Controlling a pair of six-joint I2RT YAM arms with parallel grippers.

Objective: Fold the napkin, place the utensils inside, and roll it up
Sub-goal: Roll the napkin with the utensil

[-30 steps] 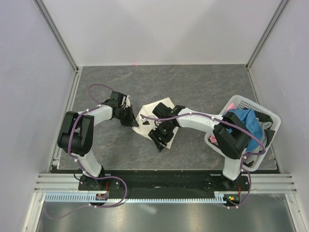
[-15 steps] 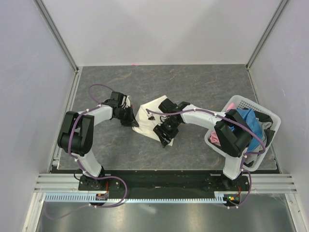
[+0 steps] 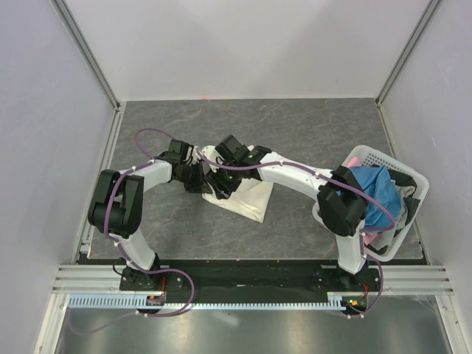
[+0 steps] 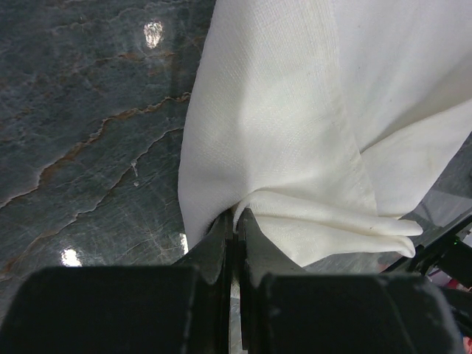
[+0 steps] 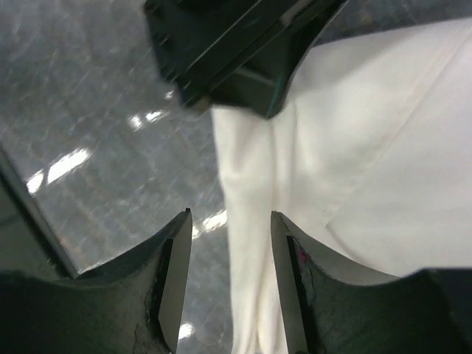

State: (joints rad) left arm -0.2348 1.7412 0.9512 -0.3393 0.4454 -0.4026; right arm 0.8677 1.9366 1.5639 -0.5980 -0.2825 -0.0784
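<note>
Cream napkin between left fingers

A white basket sits well to the right of the right gripper. A blue cloth and a pink cloth lie inside.

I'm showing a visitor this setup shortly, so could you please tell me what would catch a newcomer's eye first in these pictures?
The cream-white napkin lies bunched mid-table, where both arms meet. The left gripper is pinched shut on its edge, and the right gripper hangs open astride a fold right beside it. At the table's right edge, a white basket holds a bright blue cloth.
</note>
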